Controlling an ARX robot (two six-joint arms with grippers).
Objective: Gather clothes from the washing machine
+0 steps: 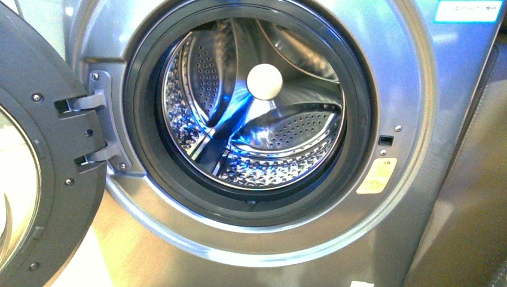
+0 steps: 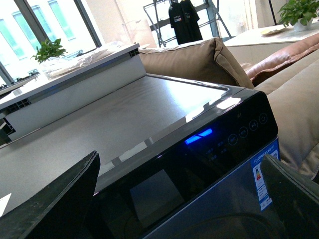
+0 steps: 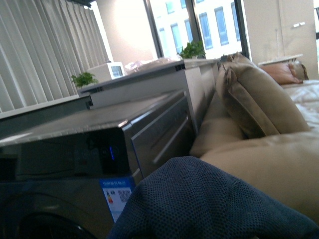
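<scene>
Washing machine (image 1: 418, 107): grey metallic. Door seal (image 1: 141, 113): black. Drum (image 1: 287, 128): perforated steel, blue reflections. Hub (image 1: 264, 82): white. Sticker (image 1: 377, 176): pale yellow. Clothes (image 3: 199, 199): navy, fine dotted weave.

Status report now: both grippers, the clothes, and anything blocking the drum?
Left gripper open, empty, near the washing machine top. Right gripper hidden under the clothes, outside the machine. Drum empty, door open, nothing blocking.

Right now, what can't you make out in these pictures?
- Right gripper: right wrist view, buried under the clothes; grip unknown.
- Clothes' full shape: same view, cut by the frame's edge.
- Washing machine: drum floor nearest us, front view, behind the door seal.
- Yellow sticker text: front view, too small.
</scene>
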